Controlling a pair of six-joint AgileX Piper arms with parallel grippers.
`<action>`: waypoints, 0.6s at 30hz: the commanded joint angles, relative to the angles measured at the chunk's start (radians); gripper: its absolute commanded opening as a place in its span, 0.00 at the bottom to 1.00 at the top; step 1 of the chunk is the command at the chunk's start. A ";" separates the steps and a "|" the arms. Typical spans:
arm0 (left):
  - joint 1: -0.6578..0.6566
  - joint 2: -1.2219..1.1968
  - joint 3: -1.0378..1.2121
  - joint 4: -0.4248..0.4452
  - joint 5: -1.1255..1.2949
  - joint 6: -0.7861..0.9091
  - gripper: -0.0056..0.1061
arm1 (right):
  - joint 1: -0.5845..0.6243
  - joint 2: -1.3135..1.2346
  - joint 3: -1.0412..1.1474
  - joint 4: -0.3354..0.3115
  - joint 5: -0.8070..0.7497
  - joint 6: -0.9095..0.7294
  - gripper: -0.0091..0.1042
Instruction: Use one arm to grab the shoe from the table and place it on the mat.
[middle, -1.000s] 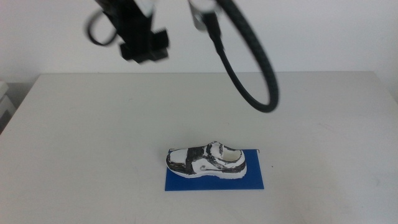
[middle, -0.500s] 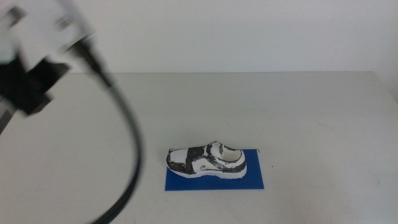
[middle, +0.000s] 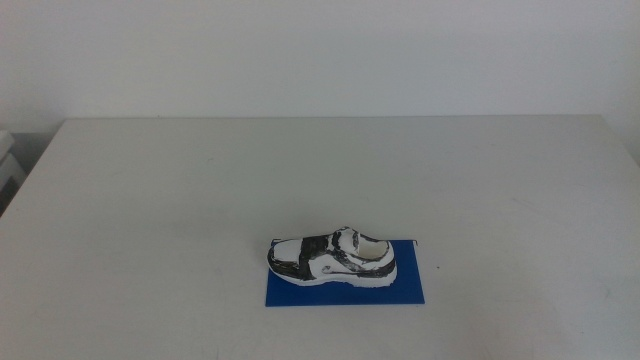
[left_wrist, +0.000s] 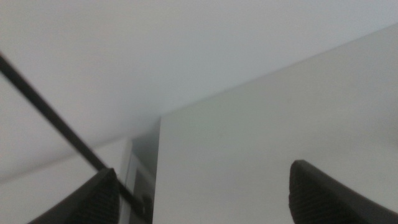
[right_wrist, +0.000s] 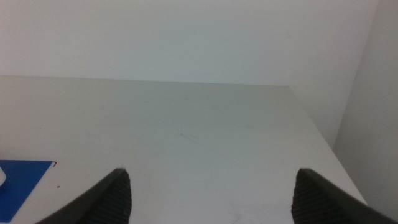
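Note:
The white shoe (middle: 333, 259) with black panels stands upright on the deep-blue mat (middle: 345, 288), toe to the left, near the front middle of the off-white table (middle: 150, 200). Neither arm shows in the middle view. My left gripper (left_wrist: 205, 196) is open and empty, off past the table's left side. My right gripper (right_wrist: 211, 193) is open and empty above the table's right part; a corner of the mat (right_wrist: 22, 180) shows in its view.
The table's right edge (right_wrist: 317, 134) and a white wall behind it show in the right wrist view. A thin black cable (left_wrist: 56, 121) crosses the left wrist view. A white object (middle: 8, 165) stands off the table's left side.
The left arm with its looping cable swung from above the table's back to the left and has left the middle view. The shoe and mat have not moved.

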 joint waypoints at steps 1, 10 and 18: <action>0.017 -0.074 0.016 -0.039 -0.011 0.036 0.89 | -0.005 -0.021 -0.010 -0.008 -0.079 -0.013 0.67; 0.395 -0.203 0.145 -0.401 -0.166 0.374 0.89 | -0.005 -0.021 -0.010 -0.008 -0.079 -0.013 0.67; 0.696 -0.204 0.332 -0.913 -0.578 0.796 0.89 | -0.005 -0.021 -0.010 -0.008 -0.079 -0.013 0.67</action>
